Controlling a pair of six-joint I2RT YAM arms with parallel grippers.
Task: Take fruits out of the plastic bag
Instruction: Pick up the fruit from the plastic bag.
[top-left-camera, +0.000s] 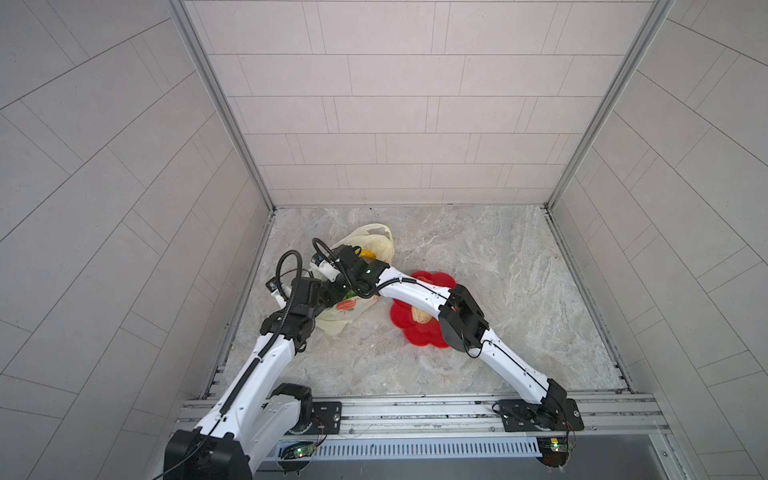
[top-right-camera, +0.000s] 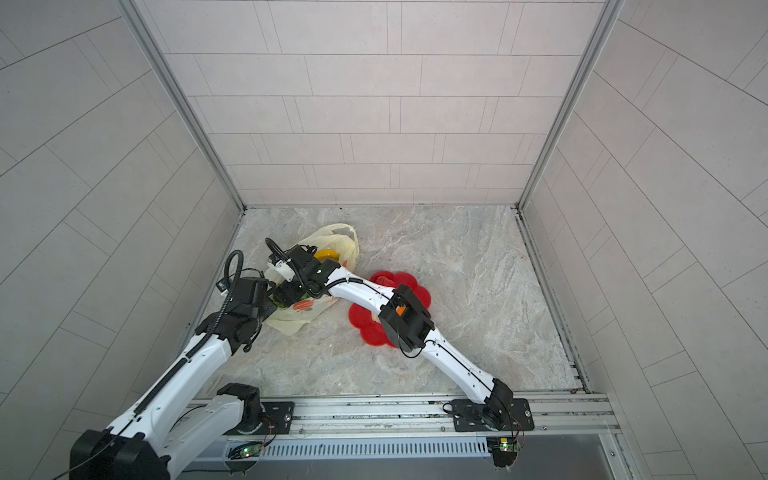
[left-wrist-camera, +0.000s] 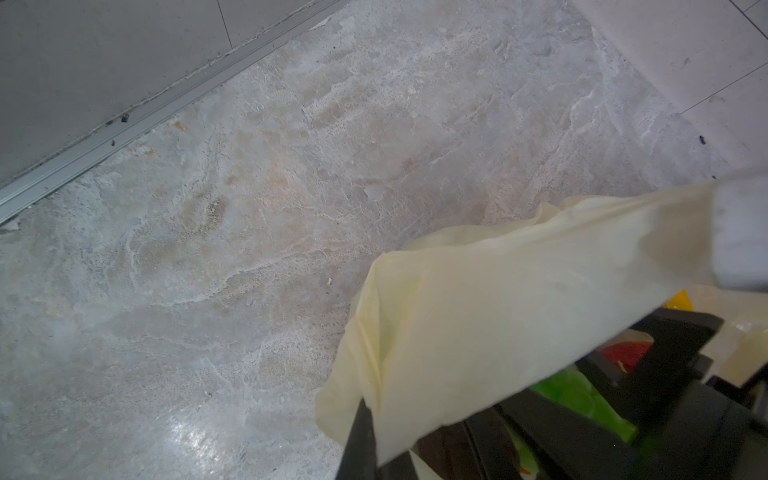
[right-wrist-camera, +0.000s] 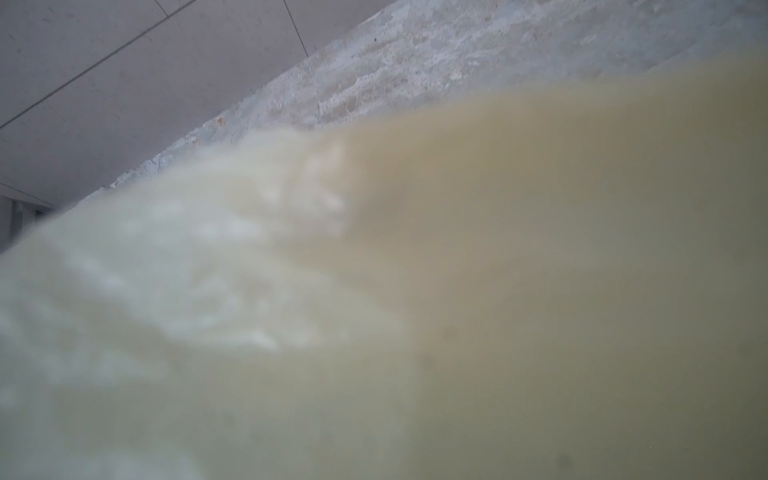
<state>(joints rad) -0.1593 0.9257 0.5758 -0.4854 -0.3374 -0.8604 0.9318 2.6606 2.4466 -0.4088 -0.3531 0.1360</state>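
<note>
The pale-yellow plastic bag lies at the left of the marble floor. My left gripper is shut on a fold of the plastic bag and holds it up. My right gripper reaches into the bag's mouth; its fingertips are hidden. Bag film fills the right wrist view. A yellow banana shows at the mouth. Inside, a green fruit and a red piece lie beside black gripper parts.
A red flower-shaped dish stands right of the bag, partly under my right arm, with a beige piece in it. The left wall and its metal rail run close to the bag.
</note>
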